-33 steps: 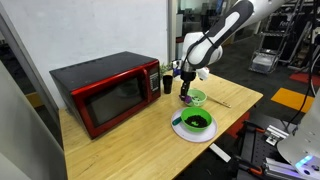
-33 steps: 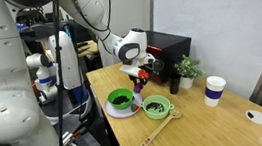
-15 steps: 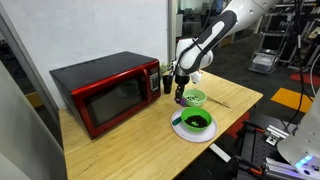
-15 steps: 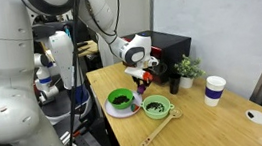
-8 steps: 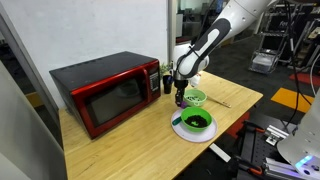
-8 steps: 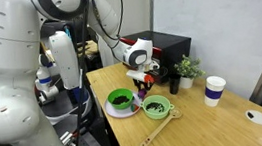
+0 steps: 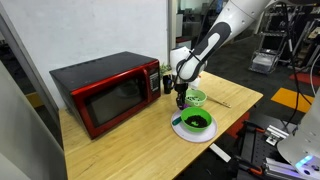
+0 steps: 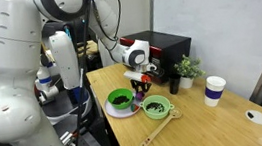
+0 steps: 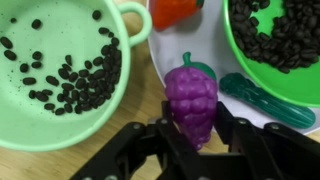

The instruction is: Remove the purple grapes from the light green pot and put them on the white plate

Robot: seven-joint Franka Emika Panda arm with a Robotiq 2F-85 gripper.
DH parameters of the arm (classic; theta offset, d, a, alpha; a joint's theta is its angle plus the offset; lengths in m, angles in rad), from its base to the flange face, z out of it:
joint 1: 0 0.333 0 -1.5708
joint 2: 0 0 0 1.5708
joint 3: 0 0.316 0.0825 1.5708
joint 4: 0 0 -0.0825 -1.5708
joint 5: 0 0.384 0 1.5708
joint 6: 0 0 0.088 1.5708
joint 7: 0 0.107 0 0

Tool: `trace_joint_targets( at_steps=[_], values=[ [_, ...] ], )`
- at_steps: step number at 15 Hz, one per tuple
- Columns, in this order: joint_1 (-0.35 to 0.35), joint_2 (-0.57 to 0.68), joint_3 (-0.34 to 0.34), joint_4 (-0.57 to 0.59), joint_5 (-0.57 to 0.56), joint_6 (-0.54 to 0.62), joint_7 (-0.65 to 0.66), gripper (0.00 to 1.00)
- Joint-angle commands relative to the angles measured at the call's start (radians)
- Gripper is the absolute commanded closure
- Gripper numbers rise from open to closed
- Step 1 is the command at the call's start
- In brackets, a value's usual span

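One bunch of purple grapes (image 9: 190, 98), green stem showing, clamped between the two fingers of the claw (image 9: 195, 128). It is out of the light green pot (image 9: 25, 115) and over the edge of the white plate (image 9: 212, 35); whether it touches the plate cannot be told.

One light green pot, on the desk (image 7: 130, 145) just beside the plate, holding dark beans (image 9: 85, 85).

One darker green bowl (image 9: 280, 45) on the plate, likewise filled with dark beans.

One green vegetable (image 9: 262, 100) lying on the plate.

One red microwave (image 7: 105, 92) at the back of the desk.
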Motion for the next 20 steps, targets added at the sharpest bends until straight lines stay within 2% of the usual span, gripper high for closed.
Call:
trace_joint_targets(
  at_steps=[1,6,7,8,10,14,20],
  values=[
    [0.033,0.023,-0.015,0.006,-0.048,-0.023,0.040,0.81],
    [0.046,0.033,-0.017,0.010,-0.077,-0.034,0.057,0.81],
    [0.046,0.031,-0.016,0.009,-0.077,-0.037,0.058,0.51],
    [0.048,0.031,-0.017,0.009,-0.080,-0.038,0.060,0.30],
    [0.052,0.023,-0.021,0.006,-0.089,-0.049,0.066,0.25],
    [0.063,-0.012,-0.023,-0.017,-0.119,-0.063,0.086,0.00],
    [0.079,-0.057,-0.018,-0.052,-0.152,-0.045,0.113,0.00]
  ],
)
